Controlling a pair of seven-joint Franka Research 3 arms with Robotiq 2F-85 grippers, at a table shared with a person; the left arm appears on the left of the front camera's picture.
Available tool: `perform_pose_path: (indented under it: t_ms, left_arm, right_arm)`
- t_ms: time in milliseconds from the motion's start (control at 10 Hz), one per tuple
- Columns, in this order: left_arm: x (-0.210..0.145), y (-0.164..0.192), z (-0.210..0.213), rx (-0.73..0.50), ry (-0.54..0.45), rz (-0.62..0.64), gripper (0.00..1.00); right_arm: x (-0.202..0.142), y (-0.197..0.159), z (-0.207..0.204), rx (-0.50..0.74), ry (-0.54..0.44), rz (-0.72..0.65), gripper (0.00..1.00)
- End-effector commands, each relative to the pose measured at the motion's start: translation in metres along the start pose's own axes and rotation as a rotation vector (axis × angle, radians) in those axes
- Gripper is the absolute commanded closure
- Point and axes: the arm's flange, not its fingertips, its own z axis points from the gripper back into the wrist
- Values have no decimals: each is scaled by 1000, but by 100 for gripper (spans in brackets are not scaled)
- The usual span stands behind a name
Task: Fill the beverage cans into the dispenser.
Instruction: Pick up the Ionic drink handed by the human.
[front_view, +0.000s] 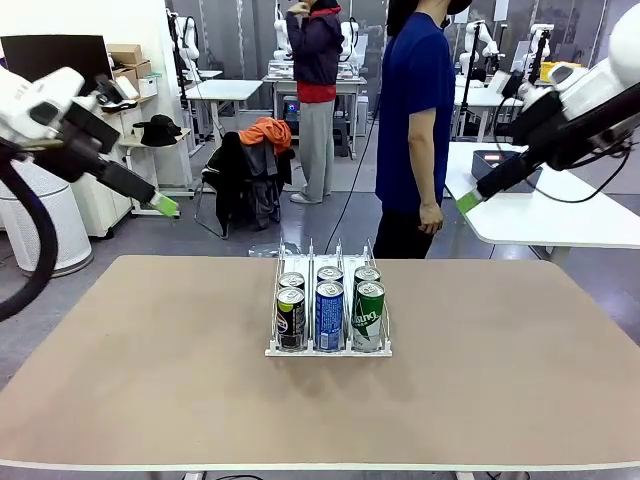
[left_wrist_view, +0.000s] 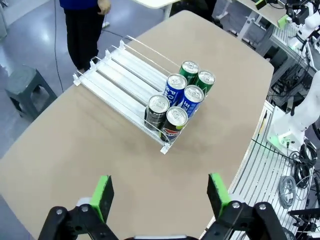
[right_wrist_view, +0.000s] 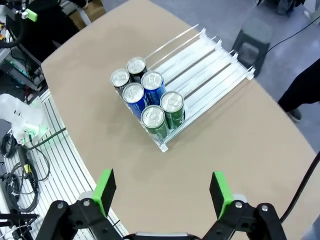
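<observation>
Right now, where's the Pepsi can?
Front view: the Pepsi can stands at the near end of the dispenser, left lane, beside the blue can.

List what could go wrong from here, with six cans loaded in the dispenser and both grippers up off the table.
1. The beverage cans stand tightly packed, two per lane, at the robot-side end of the dispenser. Reaching back in for one could knock its neighbours or the thin dividers.
2. The person stands at the table's far edge, near the open right gripper. A wide swing of that arm might come close.
</observation>
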Motion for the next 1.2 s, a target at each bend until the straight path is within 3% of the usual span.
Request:
perform_pose_path:
  t_ms: [0,100,200,300,700,1100]
  left_arm:
    - [-13,-3,6,17,-12,-25,0]
    - [-13,-7,3,42,-19,-29,0]
    - [-15,-14,-11,244,70,-7,0]
    - [-5,-4,16,24,-19,-2,0]
    - [-5,-4,16,24,-19,-2,0]
    - [-5,-4,16,24,-19,-2,0]
  right_arm:
    - [-9,5,10,4,-32,26,0]
    - [-8,2,12,2,-32,26,0]
    - [-12,3,4,-38,-56,-6,0]
    - [0,7,19,-16,-38,13,0]
    - [-1,7,19,-22,-43,12,0]
    - [54,7,71,-19,49,30,0]
